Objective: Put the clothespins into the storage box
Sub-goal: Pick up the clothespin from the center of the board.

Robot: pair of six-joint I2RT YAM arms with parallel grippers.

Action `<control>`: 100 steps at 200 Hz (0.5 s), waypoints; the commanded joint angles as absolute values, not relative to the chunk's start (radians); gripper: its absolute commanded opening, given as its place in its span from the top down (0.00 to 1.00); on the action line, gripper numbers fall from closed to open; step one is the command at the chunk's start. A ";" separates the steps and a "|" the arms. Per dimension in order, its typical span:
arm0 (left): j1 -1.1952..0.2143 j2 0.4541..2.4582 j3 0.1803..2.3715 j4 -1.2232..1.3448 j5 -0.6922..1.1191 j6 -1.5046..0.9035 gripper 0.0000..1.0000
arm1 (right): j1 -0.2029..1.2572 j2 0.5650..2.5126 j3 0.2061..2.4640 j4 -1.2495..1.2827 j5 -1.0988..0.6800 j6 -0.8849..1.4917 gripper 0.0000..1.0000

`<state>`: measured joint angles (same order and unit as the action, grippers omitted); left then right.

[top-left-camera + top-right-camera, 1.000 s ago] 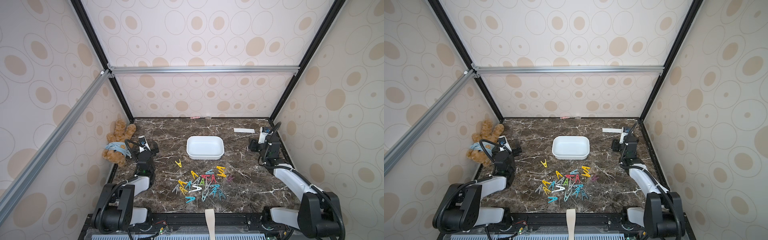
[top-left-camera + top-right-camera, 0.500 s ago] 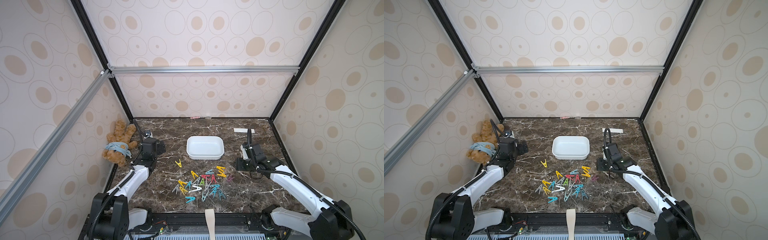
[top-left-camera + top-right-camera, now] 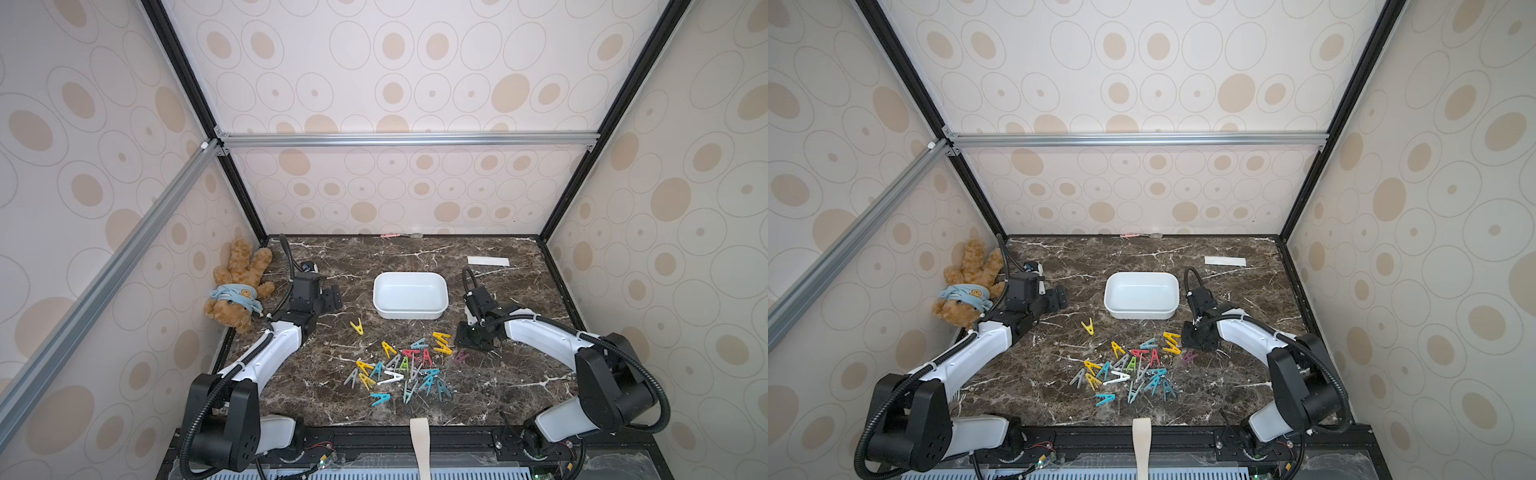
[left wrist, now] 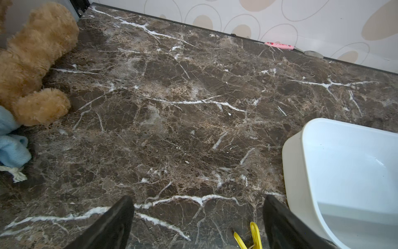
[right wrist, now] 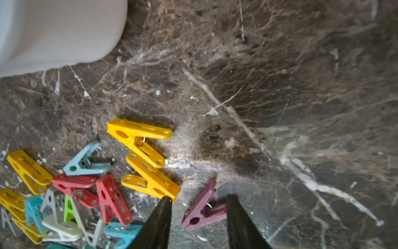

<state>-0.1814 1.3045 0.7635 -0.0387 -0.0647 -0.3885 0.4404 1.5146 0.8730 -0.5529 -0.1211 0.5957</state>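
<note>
Right gripper [image 5: 200,196] low over marble tabletop [image 5: 280,86]; jaws part-way apart, straddling purple clothespin [image 5: 195,220], not yet clamped; heap of clothespins [image 5: 112,198] just outside one finger; storage box [image 5: 53,32] ahead, beyond the heap. Left gripper [image 4: 198,196] spread wide, holding nothing; lone yellow clothespin [image 4: 255,232] between its fingers; box wall just beside one finger.

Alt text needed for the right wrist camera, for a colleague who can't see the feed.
The right gripper hangs with its jaws open on either side of a purple clothespin lying on the dark marble table. Two yellow clothespins lie beside it, a mixed-colour heap beyond them, and a corner of the white storage box shows at the frame's edge.
</note>
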 commanded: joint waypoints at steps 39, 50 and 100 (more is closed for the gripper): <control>-0.187 1.274 0.769 -0.005 -0.052 -0.419 0.06 | 0.449 1.592 0.936 -0.583 -0.130 0.610 0.61; -0.187 1.267 0.766 0.001 -0.051 -0.417 0.06 | 0.449 1.602 0.943 -0.588 -0.127 0.612 0.61; -0.187 1.256 0.771 0.000 -0.063 -0.394 0.05 | 0.466 1.610 0.940 -0.625 -0.107 0.622 0.61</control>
<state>-0.1814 1.2778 0.7612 -0.0135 -0.0536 -0.3965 0.4503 1.6009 0.9230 -0.5797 -0.1234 0.5991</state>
